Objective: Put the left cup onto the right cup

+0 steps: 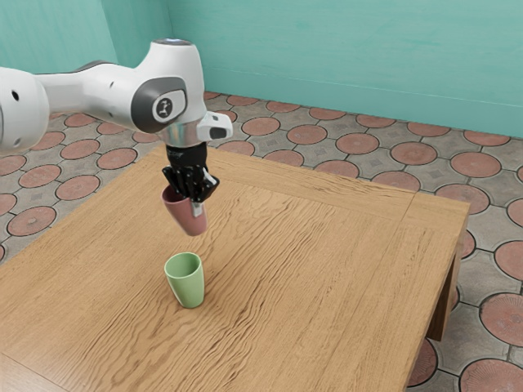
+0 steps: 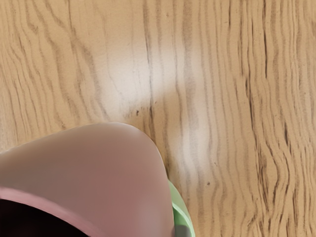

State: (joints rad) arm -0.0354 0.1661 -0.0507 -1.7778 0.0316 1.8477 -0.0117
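Left of frame centre, the jaws are gripping the pink cup (image 1: 186,214), tilted and aloft above the green cup (image 1: 185,279) standing on the worktop (image 1: 327,261). Lowering it tilted or off-centre is probably risking toppling both.

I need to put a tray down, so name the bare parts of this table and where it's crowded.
The table is bare from the green cup across to the exterior view's right edge. The only crowded spot is around the green cup, where the gripper holds the pink cup tilted in the air near it.
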